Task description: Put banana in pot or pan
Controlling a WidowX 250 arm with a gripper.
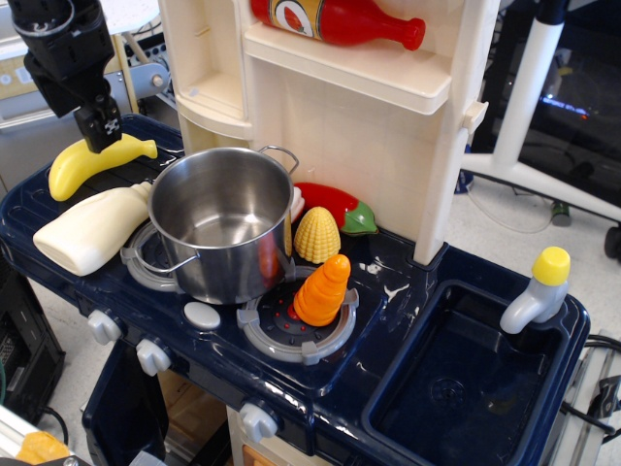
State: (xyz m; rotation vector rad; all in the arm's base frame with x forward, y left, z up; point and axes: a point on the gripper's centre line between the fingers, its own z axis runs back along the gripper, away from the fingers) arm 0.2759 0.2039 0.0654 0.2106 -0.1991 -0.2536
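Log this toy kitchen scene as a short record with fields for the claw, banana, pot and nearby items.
claw: over the banana's middle, at or just above it; grip unclear
banana: lying on the stovetop's back left, outside the pot
pot: upright on the left burner, empty
squeeze bottle: lying left of the pot
corn: right of the pot
carrot: on the right burner

text: none legible | red bottle [335,19]: label present, lettering unreadable
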